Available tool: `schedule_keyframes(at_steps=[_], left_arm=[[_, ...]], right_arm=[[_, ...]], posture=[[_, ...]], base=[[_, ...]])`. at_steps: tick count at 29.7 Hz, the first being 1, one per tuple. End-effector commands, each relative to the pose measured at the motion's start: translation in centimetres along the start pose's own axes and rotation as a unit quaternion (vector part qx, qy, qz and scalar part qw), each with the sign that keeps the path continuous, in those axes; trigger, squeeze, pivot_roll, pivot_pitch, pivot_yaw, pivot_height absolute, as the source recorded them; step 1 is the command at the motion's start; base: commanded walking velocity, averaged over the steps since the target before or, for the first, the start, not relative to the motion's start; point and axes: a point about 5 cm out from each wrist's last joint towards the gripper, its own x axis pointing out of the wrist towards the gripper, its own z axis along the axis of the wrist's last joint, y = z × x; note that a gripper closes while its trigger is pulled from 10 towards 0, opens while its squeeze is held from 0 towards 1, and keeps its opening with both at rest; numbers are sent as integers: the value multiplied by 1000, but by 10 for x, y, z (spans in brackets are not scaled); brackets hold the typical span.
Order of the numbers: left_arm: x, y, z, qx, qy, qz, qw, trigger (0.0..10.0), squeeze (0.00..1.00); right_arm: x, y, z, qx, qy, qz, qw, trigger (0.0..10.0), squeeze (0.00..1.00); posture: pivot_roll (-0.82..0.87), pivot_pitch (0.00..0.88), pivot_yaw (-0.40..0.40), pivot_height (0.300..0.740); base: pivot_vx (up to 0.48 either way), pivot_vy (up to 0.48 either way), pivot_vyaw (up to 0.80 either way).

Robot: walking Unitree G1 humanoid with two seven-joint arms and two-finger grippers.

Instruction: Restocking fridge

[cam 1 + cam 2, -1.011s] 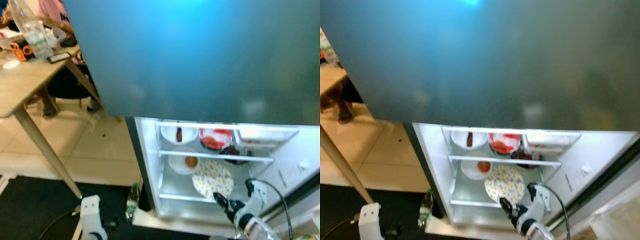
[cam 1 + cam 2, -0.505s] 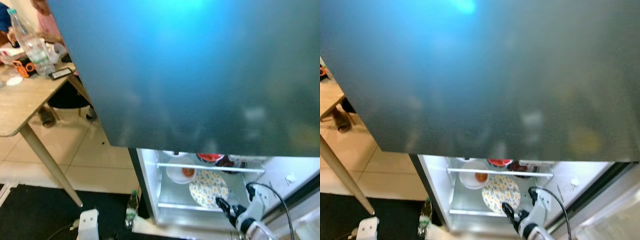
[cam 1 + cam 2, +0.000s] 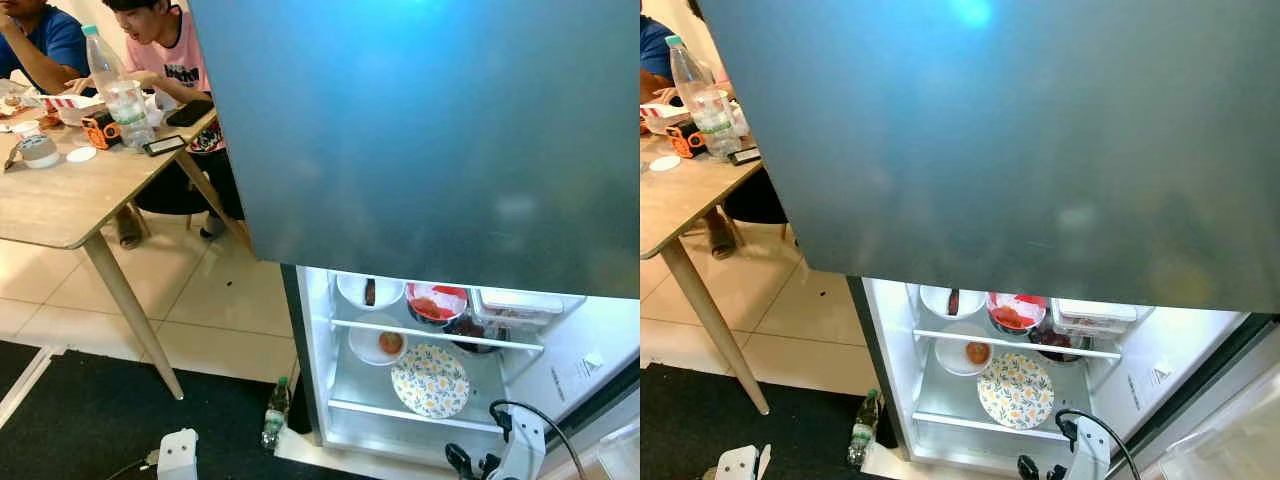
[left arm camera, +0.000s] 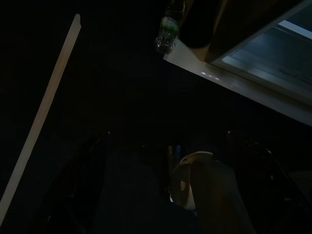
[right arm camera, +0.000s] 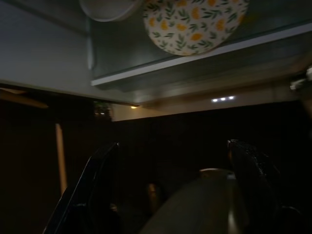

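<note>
fridge (image 3: pixel 330 400): lower right of head views, lower compartment lit, big blue-grey door (image 3: pixel 420 140) across the upper frame
shelves: upper holds white bowl (image 3: pixel 369 290) with something dark in it, red-filled bowl (image 3: pixel 437 302), clear box (image 3: pixel 515 302); lower holds white dish with orange item (image 3: pixel 378 342) just beside flowered plate (image 3: pixel 430 380), dark bowl (image 3: pixel 470 328) behind the plate
right gripper (image 5: pixel 173 195): bottom right of head view, low in front of the fridge sill, fingers spread wide, nothing between them; flowered plate at top of wrist view
left gripper (image 4: pixel 165 180): hanging idle over dark floor mat (image 3: pixel 80 420), wrist view very dark, fingers look apart and empty
water bottle (image 3: pixel 273 412): upright on floor, just beside fridge's left corner, lower centre
table (image 3: pixel 60 195): upper left, big bottle (image 3: pixel 115 85), phone, small clutter; two people seated behind
step in hand: likely fetching next item, both claws empty, shelf placement seems finished
doing it well: back off clear of the door edge before turning; water bottle on floor looks the nearest candidate, approach from above, close on the body below the cap, keep it upright
risk: tipping the bottle with a fingertip; clipping sill or door on the way in
free space: front of lower shelf left of the plate
</note>
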Motion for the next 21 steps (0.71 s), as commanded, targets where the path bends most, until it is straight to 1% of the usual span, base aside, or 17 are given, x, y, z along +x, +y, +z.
schedule_keyframes(at_steps=[1,10,21], left_arm=[[0,-2,-3,-1,9,1,1000,10000,0],[1,-4,-3,-4,11,1,1000,10000,0],[1,-7,-5,-1,13,-3,1000,10000,0]], right_arm=[[-1,-3,1,-12,2,-7,1000,10000,0],[1,3,6,-19,-1,4,1000,10000,0],[2,6,2,-34,9,10,999,10000,0]], posture=[[-12,0,30,740],[-14,0,27,740],[-14,0,27,740]], base=[[0,0,-681],[0,0,-683],[0,0,-681]])
